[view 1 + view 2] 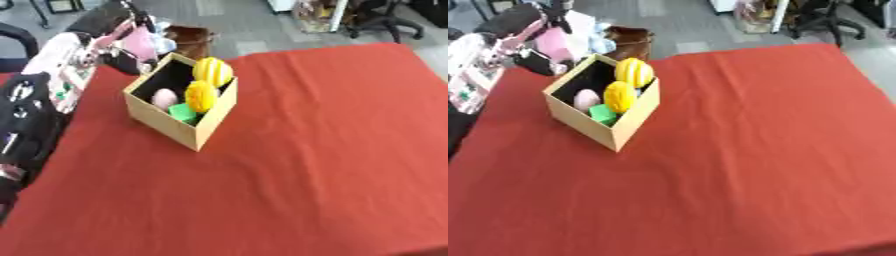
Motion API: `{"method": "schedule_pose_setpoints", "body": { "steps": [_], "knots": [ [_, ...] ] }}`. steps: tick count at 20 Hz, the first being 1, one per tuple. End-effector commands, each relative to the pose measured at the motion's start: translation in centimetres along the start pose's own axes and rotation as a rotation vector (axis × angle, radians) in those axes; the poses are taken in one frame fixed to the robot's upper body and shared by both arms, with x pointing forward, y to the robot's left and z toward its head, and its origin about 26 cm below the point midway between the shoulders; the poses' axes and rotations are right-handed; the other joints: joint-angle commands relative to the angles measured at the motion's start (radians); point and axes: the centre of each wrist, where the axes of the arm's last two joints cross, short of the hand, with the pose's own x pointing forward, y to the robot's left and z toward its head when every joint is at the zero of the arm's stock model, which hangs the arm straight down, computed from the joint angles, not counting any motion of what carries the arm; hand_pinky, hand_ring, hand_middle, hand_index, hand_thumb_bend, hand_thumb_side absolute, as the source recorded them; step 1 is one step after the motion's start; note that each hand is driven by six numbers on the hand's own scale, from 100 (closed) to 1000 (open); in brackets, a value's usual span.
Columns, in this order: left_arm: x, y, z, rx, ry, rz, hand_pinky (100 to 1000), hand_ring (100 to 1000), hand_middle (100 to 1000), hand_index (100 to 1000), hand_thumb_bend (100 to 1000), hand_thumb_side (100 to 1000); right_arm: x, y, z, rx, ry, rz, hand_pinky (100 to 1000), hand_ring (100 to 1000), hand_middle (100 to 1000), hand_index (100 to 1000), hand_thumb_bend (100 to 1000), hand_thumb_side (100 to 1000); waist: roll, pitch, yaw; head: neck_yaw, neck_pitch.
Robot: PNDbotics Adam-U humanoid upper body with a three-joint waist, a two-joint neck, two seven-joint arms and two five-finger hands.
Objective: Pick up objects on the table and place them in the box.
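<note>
Your box [179,127] sits at about ten o'clock on the red tablecloth [324,150], and it already holds everything you can see to collect except the pink cube in your left hand: a yellow ribbed ball, a fluffy yellow ball, a pink egg-shaped piece [164,98] and a green block [183,113]. They look light and toy-like; the balls probably roll, so cup them from above, and take the block by its flat sides. The box looks like thin stiff board and would slide if nudged.

Your left hand [140,42] is raised at eleven o'clock beside the box's far corner; you cannot tell how its fingers are set. Your right hand is out of sight.

The cloth lies wrinkled and soft, so things may drag on it. Beyond the table at twelve o'clock is grey floor and an office chair [385,20].
</note>
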Motion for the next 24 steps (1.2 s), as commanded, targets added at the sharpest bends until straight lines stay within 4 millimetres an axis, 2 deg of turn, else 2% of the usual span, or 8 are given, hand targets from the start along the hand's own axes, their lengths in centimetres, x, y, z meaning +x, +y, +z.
{"method": "schedule_pose_setpoints", "body": {
  "steps": [1, 7, 8, 9, 11, 14, 19, 24],
  "knots": [
    [0.3, 0.0, -0.7, 0.047, 0.028, -0.033, 715, 601, 630, 788, 471, 100, 0.3, -0.6, -0.5, -0.006, -0.022, 0.004, 684, 600, 649, 850, 100, 246, 0.013, -0.012, -0.008, 0.011, -0.015],
    [-0.9, -1.4, -0.5, 0.060, 0.107, -0.063, 787, 763, 806, 886, 574, 279, 0.0, -0.5, -0.3, -0.006, -0.006, 0.000, 681, 598, 646, 850, 100, 255, 0.015, -0.011, -0.014, 0.009, -0.015],
    [-1.1, -1.4, -0.4, 0.064, 0.117, -0.057, 789, 765, 810, 888, 578, 285, 0.0, -0.5, -0.3, -0.006, -0.003, 0.000, 681, 598, 646, 850, 100, 255, 0.015, -0.012, -0.013, 0.007, -0.015],
    [-1.3, -1.3, -0.4, 0.072, 0.126, -0.052, 803, 781, 828, 895, 603, 366, -0.1, -0.5, -0.2, -0.006, -0.001, 0.000, 680, 597, 646, 850, 100, 256, 0.016, -0.012, -0.011, 0.006, -0.014],
    [-1.9, -0.9, -0.1, 0.092, 0.141, -0.035, 806, 784, 833, 898, 620, 437, -0.1, -0.5, -0.1, -0.007, 0.001, 0.001, 680, 597, 645, 849, 100, 258, 0.016, -0.013, -0.007, 0.003, -0.014],
    [-2.8, 0.1, 0.4, 0.156, 0.163, -0.005, 786, 743, 782, 881, 579, 430, -0.3, -0.5, 0.0, -0.009, 0.009, 0.002, 678, 596, 644, 850, 100, 261, 0.016, -0.012, 0.003, -0.001, -0.015],
    [-4.3, 2.4, 2.3, 0.330, 0.118, 0.048, 755, 655, 700, 846, 427, 359, -0.6, -0.4, 0.5, -0.008, 0.018, -0.006, 679, 598, 648, 857, 100, 271, 0.018, -0.011, 0.033, -0.014, -0.011],
    [-5.7, 2.2, 5.3, 0.477, 0.060, 0.114, 746, 629, 668, 826, 369, 325, -1.0, 0.2, 1.1, -0.007, 0.040, -0.038, 669, 593, 649, 874, 100, 296, 0.020, -0.009, 0.076, -0.017, -0.004]
  ]
}}
